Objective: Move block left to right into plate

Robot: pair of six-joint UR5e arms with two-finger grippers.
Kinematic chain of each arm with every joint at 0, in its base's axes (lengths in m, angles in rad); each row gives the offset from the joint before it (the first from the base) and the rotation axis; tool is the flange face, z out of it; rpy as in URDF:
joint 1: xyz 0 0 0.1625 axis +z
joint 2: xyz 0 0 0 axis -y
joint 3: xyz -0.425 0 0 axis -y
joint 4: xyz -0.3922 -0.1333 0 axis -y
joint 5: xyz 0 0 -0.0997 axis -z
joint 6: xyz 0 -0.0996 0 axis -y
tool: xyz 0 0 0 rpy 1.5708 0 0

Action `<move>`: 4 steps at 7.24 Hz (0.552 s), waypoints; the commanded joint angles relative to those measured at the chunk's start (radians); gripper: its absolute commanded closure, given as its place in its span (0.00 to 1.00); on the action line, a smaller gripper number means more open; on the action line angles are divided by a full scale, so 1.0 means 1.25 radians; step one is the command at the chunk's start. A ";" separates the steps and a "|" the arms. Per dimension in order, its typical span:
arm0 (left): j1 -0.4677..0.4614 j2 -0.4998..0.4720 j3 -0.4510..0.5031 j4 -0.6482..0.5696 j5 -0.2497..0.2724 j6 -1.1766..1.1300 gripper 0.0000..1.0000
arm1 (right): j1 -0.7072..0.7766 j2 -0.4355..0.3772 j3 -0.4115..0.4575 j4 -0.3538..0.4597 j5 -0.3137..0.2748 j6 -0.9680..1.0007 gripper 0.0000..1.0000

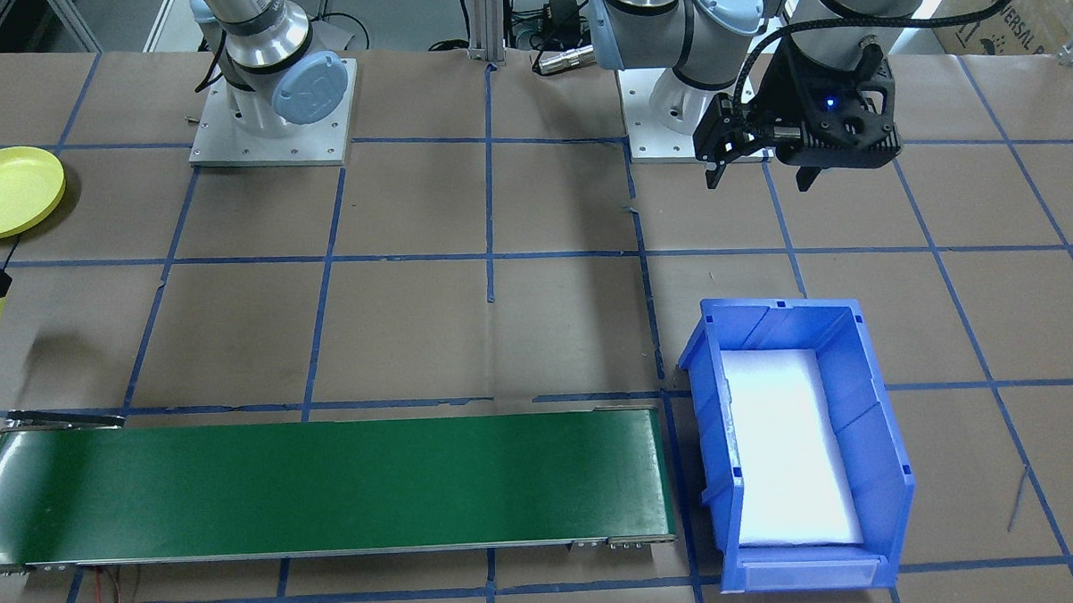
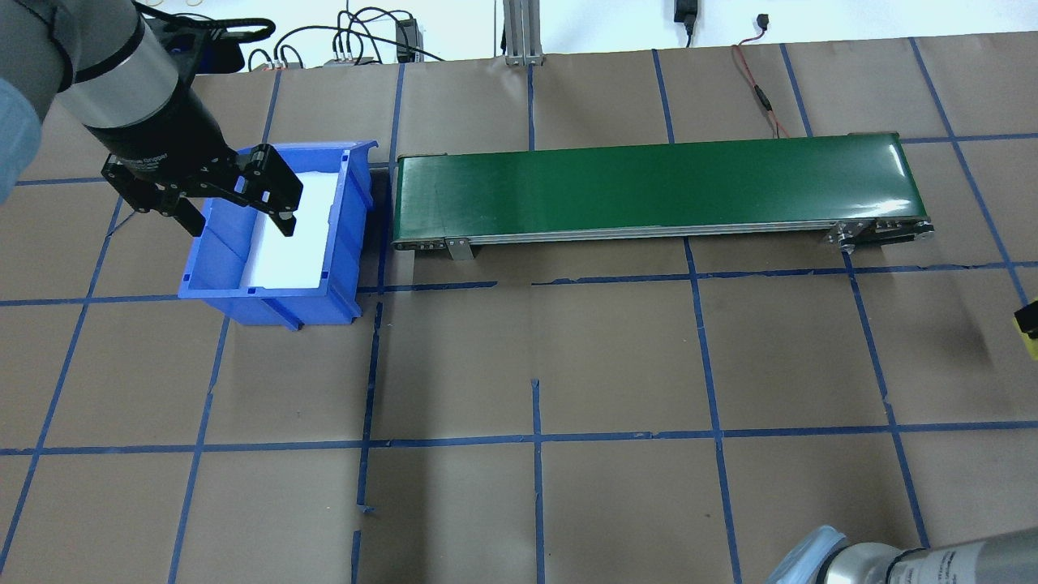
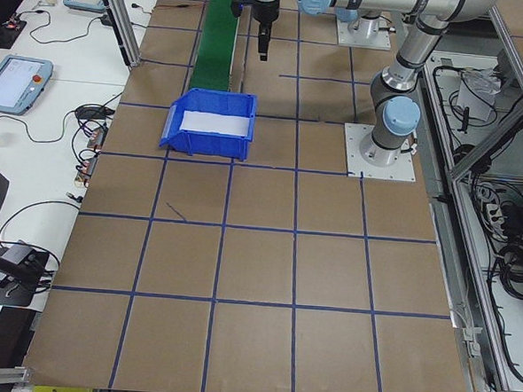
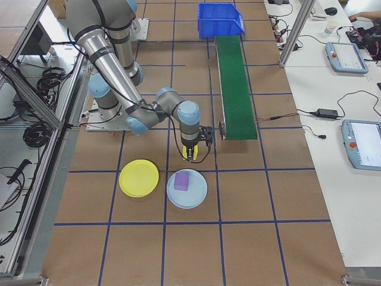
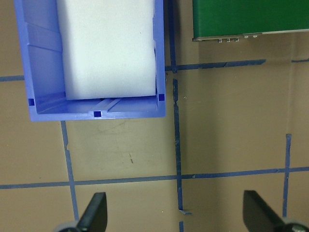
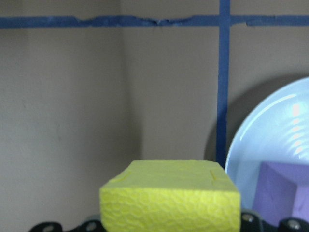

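Observation:
A yellow block [image 6: 171, 195] is held in my right gripper [image 4: 190, 156], which is shut on it just above the table. It hangs beside the rim of a pale blue plate [image 6: 270, 145]; a purple block [image 4: 182, 180] lies in that plate. A yellow plate [image 4: 139, 178] with nothing in it sits next to the blue one. The overhead view catches only the block's edge [image 2: 1030, 345] at the right border. My left gripper [image 2: 239, 215] is open with nothing in it, and it hovers over bare table beside a blue bin [image 2: 345, 243].
The blue bin [image 1: 880, 432] has a white foam liner [image 1: 787, 444]. A long green conveyor belt [image 1: 329, 483] runs from the bin toward the plates' side. Brown paper with blue tape lines covers the table. Cables, tablets and monitors lie beyond the table's far edge.

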 commanded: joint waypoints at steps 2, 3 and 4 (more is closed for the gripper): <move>0.000 0.000 0.000 0.000 0.000 0.000 0.00 | -0.172 -0.031 0.126 -0.002 -0.014 -0.076 0.55; 0.000 0.000 0.000 0.000 0.000 0.000 0.00 | -0.185 -0.052 0.137 0.000 -0.052 -0.077 0.55; 0.000 0.000 0.000 0.000 0.000 0.000 0.00 | -0.199 -0.056 0.133 -0.004 -0.073 -0.084 0.55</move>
